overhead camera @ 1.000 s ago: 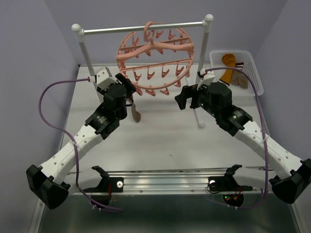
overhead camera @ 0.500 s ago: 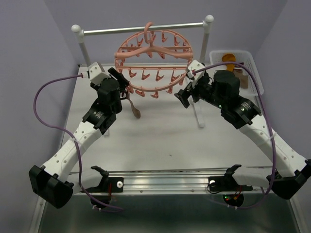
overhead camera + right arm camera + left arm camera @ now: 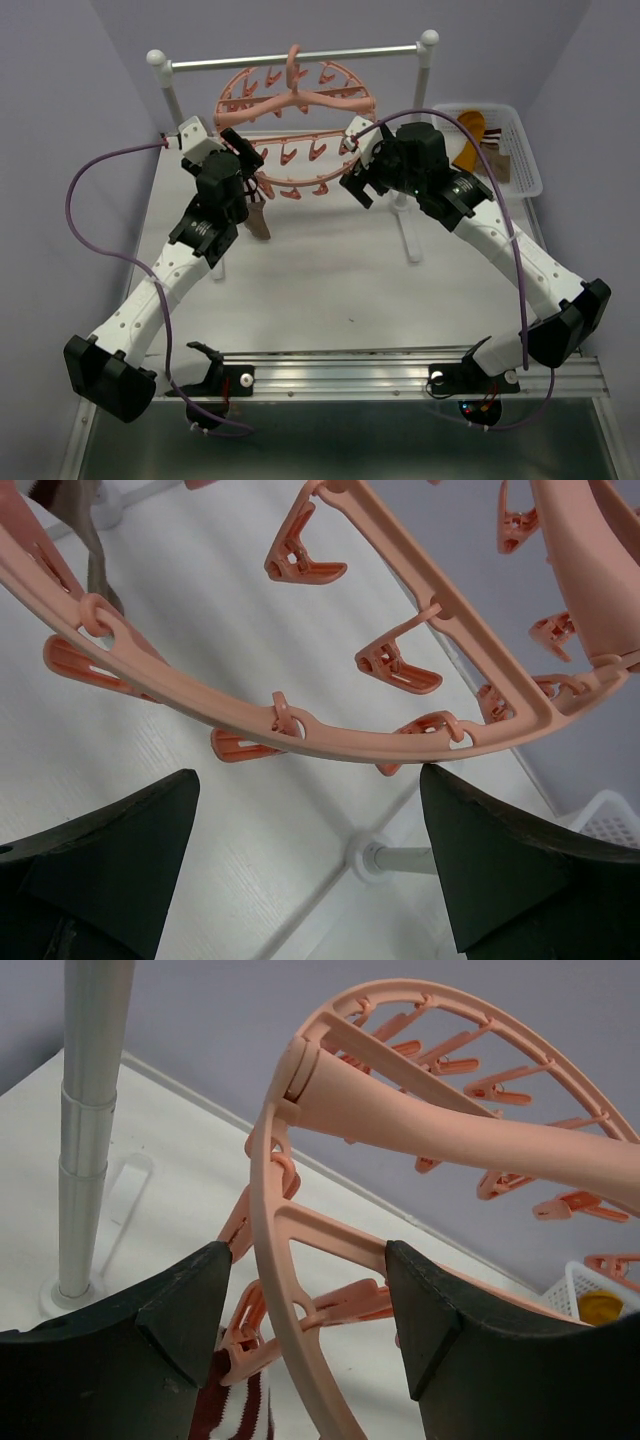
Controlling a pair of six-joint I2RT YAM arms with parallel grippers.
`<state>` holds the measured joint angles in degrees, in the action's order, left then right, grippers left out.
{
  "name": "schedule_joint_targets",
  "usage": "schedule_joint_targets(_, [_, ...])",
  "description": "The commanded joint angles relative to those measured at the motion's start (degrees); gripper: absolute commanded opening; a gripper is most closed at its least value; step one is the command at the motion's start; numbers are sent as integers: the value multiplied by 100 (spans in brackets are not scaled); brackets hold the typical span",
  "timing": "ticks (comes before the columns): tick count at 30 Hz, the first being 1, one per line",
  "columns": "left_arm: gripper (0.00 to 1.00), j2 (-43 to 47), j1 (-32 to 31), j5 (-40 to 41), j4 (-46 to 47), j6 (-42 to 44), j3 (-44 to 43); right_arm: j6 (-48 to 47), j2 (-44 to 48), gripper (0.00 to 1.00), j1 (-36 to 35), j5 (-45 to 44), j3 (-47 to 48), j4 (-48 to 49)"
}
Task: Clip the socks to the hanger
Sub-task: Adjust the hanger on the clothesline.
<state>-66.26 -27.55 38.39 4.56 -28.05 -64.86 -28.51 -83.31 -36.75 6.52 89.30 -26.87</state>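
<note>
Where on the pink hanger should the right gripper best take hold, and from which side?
Probably the outer rim of the hanger, on its right arc, with the right gripper coming from below and outside. The rim is a thin band that open jaws can straddle, in a gap between dangling clips.

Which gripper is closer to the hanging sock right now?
Left. The left gripper straddles the hanger rim just above the sock; the right gripper is at the rim's far side.

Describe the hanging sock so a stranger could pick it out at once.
Find the white-posted rail stand at the back of the table, with the pink ring hanger hooked on it. Under its left edge dangles one brown sock with a striped cuff; the others lie in the white basket.
</note>
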Motion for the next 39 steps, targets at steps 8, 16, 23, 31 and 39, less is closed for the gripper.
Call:
schedule_joint_targets(8, [81,543,39,-227,204,441,-211,-181,-71,90,-271,482,377,437])
schedule_joint_targets(16, [94,719,39,-183,-7,450,-167,-172,-98,89,-429,937,334,428])
schedule_joint_targets(23, [99,1202,39,-472,-271,555,-176,30,113,88,-534,1448,220,508])
schedule_joint_targets(31, [99,1581,39,-264,-884,478,-175,153,148,88,-535,1422,114,569])
schedule_joint_targets(39, [99,1668,39,-348,-1739,-121,-19,215,385,88,-535,1132,-97,631])
